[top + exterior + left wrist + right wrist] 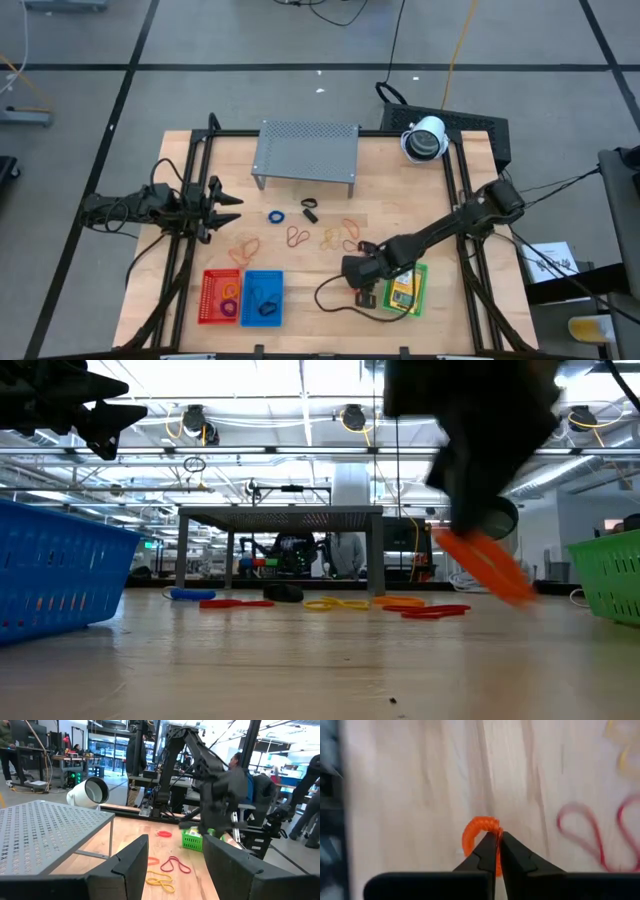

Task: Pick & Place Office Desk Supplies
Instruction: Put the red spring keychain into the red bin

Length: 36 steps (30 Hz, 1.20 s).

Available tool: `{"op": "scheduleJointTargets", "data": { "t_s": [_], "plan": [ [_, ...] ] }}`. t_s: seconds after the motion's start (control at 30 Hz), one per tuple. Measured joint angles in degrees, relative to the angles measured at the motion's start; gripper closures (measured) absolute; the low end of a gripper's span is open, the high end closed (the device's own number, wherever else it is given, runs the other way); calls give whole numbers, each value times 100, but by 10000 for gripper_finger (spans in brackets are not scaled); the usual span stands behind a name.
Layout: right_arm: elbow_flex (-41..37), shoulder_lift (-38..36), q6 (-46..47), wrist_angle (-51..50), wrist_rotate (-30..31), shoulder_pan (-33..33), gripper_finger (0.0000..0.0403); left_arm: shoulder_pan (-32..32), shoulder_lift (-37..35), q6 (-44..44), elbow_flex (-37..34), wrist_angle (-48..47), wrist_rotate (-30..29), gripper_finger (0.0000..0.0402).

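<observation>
My right gripper (497, 840) is shut on an orange rubber band (476, 834) over the table's near right part, next to the green basket (408, 290). The low view shows that band (485, 568) slanting down below the dark gripper. More red, orange and yellow rubber bands (296, 237) lie flat mid-table, with a blue ring (276, 215) and a black clip (309, 209) behind them. My left gripper (228, 200) waits open at the table's left side, level, with nothing between its fingers (135, 860). My right gripper pinches one spot of the orange band's loop (489, 833) between its two fingertips. The fingers slant down from the table's right side. The rest of the loop curls out beyond the tips and hangs tilted, seemingly clear of the wood in the low view.
A grey perforated shelf (306, 150) stands at the table's far middle, with a white round device (424, 139) to its right. The red basket (221, 297) and the blue basket (262, 298) sit at the near edge. A black cable (335, 300) loops beside the green basket.
</observation>
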Motion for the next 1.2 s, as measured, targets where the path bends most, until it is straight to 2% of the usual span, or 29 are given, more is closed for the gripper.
{"op": "scheduleJointTargets", "data": {
  "t_s": [0.2, 0.37, 0.53, 0.9, 1.2],
  "plan": [
    [7, -596, -63, 1054, 503, 125, 401, -2, 1, -2, 0, 2, 0, 204],
    [62, -794, -943, 2086, 781, 224, 402, -2, 1, 0, 0, 2, 0, 204],
    [521, -756, -1953, 2195, 935, 150, 402, -2, 0, -1, 0, 3, 0, 204],
    [2267, 39, -3441, 2183, 929, -132, 402, -2, 1, 0, 0, 8, 0, 204],
    [4298, 1447, -3774, 2245, 910, -196, 403, -1, 0, 0, 0, 4, 0, 204]
  ]
}}
